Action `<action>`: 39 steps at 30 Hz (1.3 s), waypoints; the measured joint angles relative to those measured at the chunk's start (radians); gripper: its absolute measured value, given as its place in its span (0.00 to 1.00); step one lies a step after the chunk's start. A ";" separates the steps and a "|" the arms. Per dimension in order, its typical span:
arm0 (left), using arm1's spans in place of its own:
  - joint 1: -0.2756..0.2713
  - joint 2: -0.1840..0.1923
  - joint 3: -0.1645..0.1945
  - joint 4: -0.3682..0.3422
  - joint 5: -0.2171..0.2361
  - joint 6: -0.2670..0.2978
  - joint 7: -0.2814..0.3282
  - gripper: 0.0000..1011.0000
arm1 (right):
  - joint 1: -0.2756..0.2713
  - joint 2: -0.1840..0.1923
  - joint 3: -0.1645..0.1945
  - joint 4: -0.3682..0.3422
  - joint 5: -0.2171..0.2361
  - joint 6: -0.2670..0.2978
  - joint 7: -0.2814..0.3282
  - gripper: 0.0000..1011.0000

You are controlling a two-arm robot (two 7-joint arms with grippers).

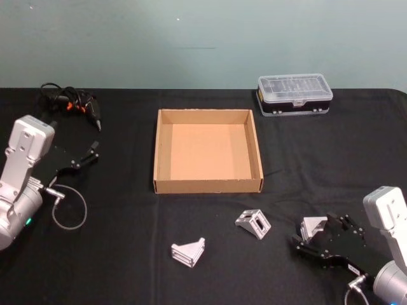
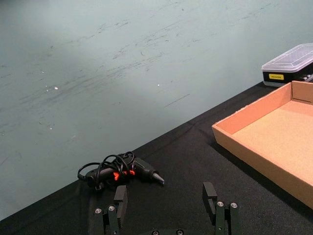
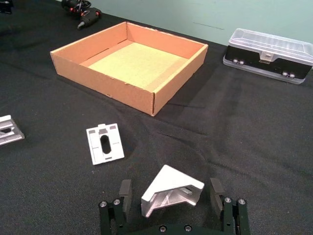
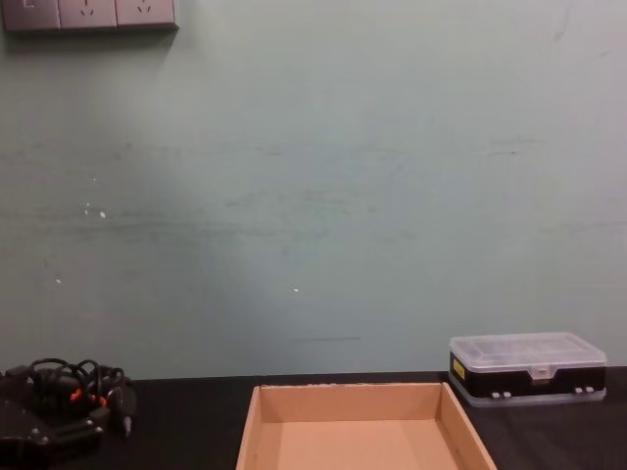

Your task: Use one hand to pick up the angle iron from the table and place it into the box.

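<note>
The right gripper (image 3: 171,192) sits low over the near right part of the table (image 1: 127,210), its two fingers (image 3: 125,193) spread wide. One angle iron (image 1: 312,227) lies on the black surface between them. A narrow gap shows on each side of the metal, so the fingers straddle it without pinching it, and it rests on the table.

To its left lies a second angle iron (image 1: 252,223), and a third angle iron (image 1: 188,252) is farther left and a little nearer. The box (image 1: 164,152) stands empty at the middle of the table, beyond all three pieces.

The left gripper (image 2: 165,196) is at the far left, also spread wide and holding nothing, near a black-and-orange tool (image 1: 71,105). A clear-lidded plastic case (image 1: 294,94) sits at the far right.
</note>
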 joint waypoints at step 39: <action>0.000 0.000 0.000 0.000 0.000 0.000 0.000 1.00 | -0.002 0.005 -0.001 -0.005 0.004 -0.004 -0.001 0.72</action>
